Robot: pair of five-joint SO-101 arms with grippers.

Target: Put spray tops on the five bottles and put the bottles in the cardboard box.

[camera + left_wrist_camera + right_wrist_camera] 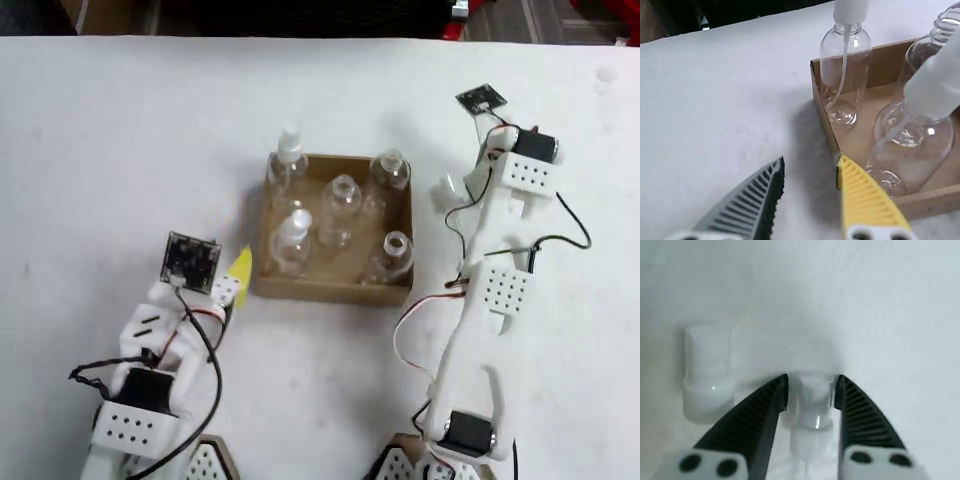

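Observation:
The cardboard box [330, 292] stands mid-table and holds five clear bottles. Two on its left side carry white spray tops [290, 143] [297, 224]; the other three [342, 190] [391, 165] [397, 245] have bare necks. My left gripper [238, 272] [807, 172] is open just outside the box's left wall [822, 115], with its yellow finger [860, 200] at the rim. My right gripper [447, 190] [811, 390] is open, right of the box. Its fingers closely flank a loose white spray top [813, 407] on the table. A second loose spray top [707, 375] lies beside it.
White table all round. Cables trail from both arms. A small camera board [481, 97] sticks out at the far right, and another [189, 258] sits on the left arm.

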